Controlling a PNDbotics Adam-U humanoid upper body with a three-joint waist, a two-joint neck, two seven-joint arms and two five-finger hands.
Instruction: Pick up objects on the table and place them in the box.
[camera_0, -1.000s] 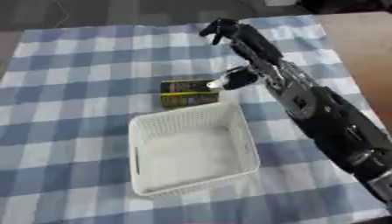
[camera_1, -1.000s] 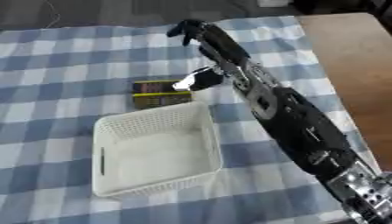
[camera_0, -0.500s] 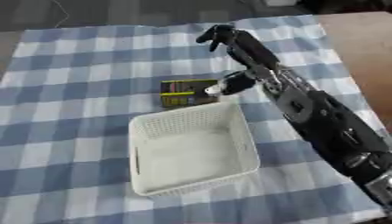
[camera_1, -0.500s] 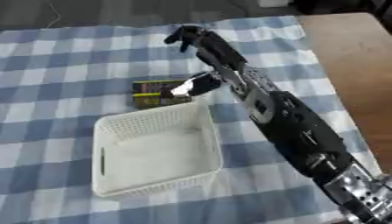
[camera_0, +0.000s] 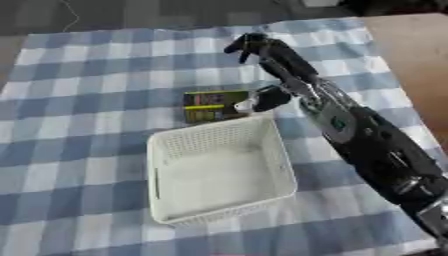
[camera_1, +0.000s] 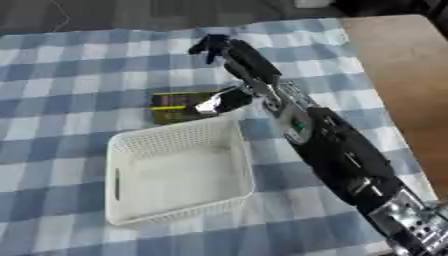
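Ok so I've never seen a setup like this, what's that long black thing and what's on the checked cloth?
Both pictures come from the two eyes of a camera in a humanoid robot's head, looking down at its table. The long black thing is its right arm, reaching in from the lower right. Its right hand is at the far end, fingers curled, holding nothing. On the blue and white checked tablecloth stands an empty white plastic basket. Just beyond it lies a flat dark packet with yellow print, partly behind the arm. The left hand isn't visible.
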